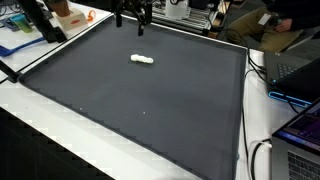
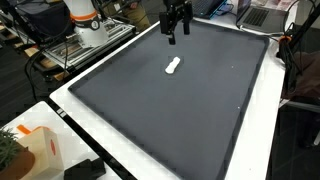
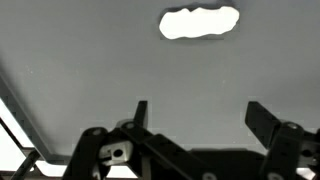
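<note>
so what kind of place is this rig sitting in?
Most likely a robotics lab or workshop bench. A dark mat covers a white table, with a laptop and loose cables along one edge. The gripper hangs open near a small white object.

Dark table mat [image 1: 140, 110], small white object [image 1: 143, 60]

White object [image 3: 200, 22] is washed out & blurry in wrist view, and too small in both exterior views to ID. Arm above gripper [image 2: 178, 35] is cut off by the top edge. Mat [image 2: 180, 120] near corner runs off frame bottom.
</note>
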{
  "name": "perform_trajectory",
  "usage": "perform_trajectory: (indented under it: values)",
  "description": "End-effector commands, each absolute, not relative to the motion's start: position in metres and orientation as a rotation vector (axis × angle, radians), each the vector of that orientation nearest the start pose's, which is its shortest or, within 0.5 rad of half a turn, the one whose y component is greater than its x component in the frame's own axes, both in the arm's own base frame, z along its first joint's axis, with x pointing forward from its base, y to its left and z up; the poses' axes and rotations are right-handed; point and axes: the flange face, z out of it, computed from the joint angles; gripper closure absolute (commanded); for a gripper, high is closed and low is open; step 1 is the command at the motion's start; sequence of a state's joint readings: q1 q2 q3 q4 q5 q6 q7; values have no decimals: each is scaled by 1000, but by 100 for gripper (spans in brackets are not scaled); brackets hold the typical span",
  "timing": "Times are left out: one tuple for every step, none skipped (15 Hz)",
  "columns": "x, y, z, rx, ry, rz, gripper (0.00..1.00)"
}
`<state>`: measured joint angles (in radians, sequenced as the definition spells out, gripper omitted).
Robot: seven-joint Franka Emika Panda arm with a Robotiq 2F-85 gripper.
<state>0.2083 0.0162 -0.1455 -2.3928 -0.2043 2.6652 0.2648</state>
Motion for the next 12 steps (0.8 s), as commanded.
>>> perform_trajectory:
  values:
    - [520, 47, 343, -3227, 82, -311, 0]
    - [524, 50, 345, -3214, 45, -253, 0]
    - [527, 52, 348, -3205, 17, -207, 0]
    - [531, 53, 352, -3195, 0, -170, 0]
    - [534, 52, 356, -3188, -5, -137, 0]
    - [538, 50, 359, -3182, -2, -96, 0]
    - [542, 48, 362, -3178, 11, -63, 0]
    - [548, 45, 365, -3174, 26, -46, 0]
    - [537, 50, 365, -3190, 22, -107, 0]
    - [541, 48, 368, -3189, 26, -110, 0]
    - [541, 48, 369, -3189, 26, -111, 0]
    - [541, 49, 369, -3189, 24, -110, 0]
